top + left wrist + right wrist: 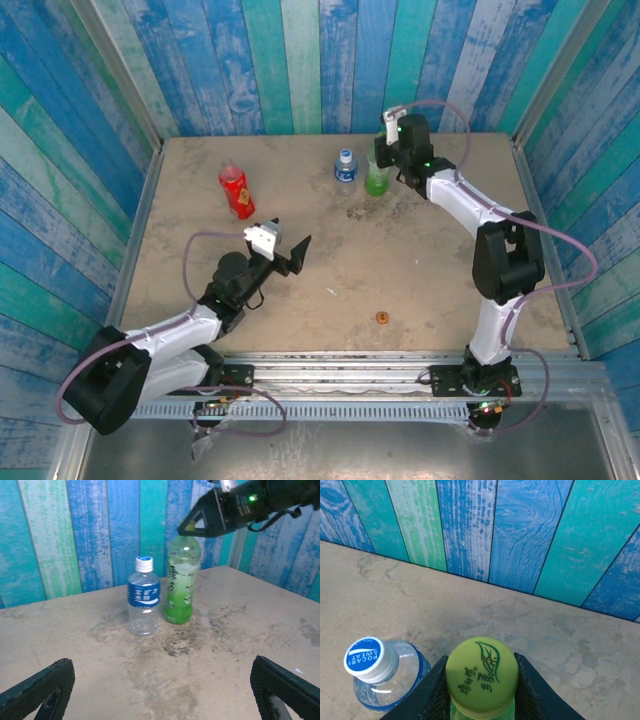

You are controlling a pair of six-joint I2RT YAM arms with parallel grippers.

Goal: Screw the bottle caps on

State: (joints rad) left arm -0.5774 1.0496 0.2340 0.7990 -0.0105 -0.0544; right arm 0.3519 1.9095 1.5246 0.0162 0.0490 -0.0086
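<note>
Nearest the arm bases, an orange cap (382, 318) is seen lying alone on the bare table (450, 300), well apart from the green bottle (377, 178) and almost straight in front of it. Further in, the left tool (285, 243) is held above the table, to the near left of the green bottle. Its fingers (37, 690) are spread wide apart and nothing is gripped between them.

A red bottle (236, 192) with yellow marks is stood well to the left of the green bottle. Whether its mouth is capped cannot be made out from above.

A shorter clear bottle (345, 166) with a blue label is placed just beside the green bottle, on its left. The two look very close, with a small gap between them. The clear bottle is topped by a blue-and-white cap (370, 659).

The green bottle itself is stood upright near the far edge of the table. A light green cap (481, 675), printed with a leaf, is seated on its neck. This cap is clamped from both sides by the right tool (383, 152), which is brought in from above and to the right.

Behind the green bottle, the blue and turquoise plank wall (300, 60) is seen.
</note>
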